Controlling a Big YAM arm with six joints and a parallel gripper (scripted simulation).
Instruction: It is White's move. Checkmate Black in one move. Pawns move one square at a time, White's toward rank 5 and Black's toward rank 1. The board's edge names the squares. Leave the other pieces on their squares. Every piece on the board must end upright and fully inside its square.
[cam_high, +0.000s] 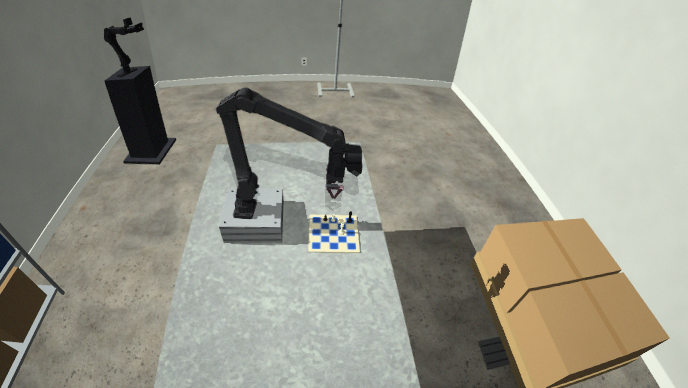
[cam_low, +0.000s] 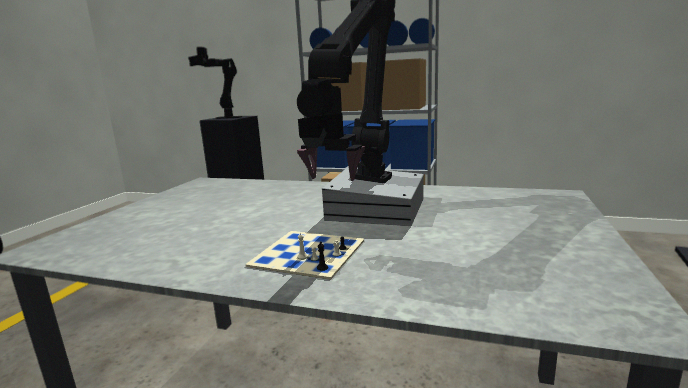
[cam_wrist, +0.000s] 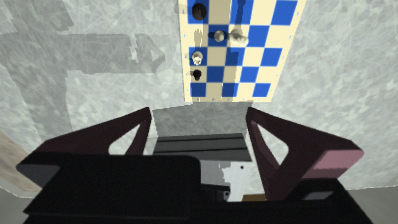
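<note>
A small blue and cream chessboard lies on the grey table, just in front of the arm's base block. Several small pieces stand upright on the rows nearest the arm. Among them are a tall black piece, a small black piece and a tall white piece. More white pieces stand between them. My gripper is open and empty. It hangs well above the table, behind the board's near edge.
The arm's stepped grey base block stands beside the board. A large cardboard box sits on the floor to the right. A second arm on a black pedestal and a shelf rack stand off the table.
</note>
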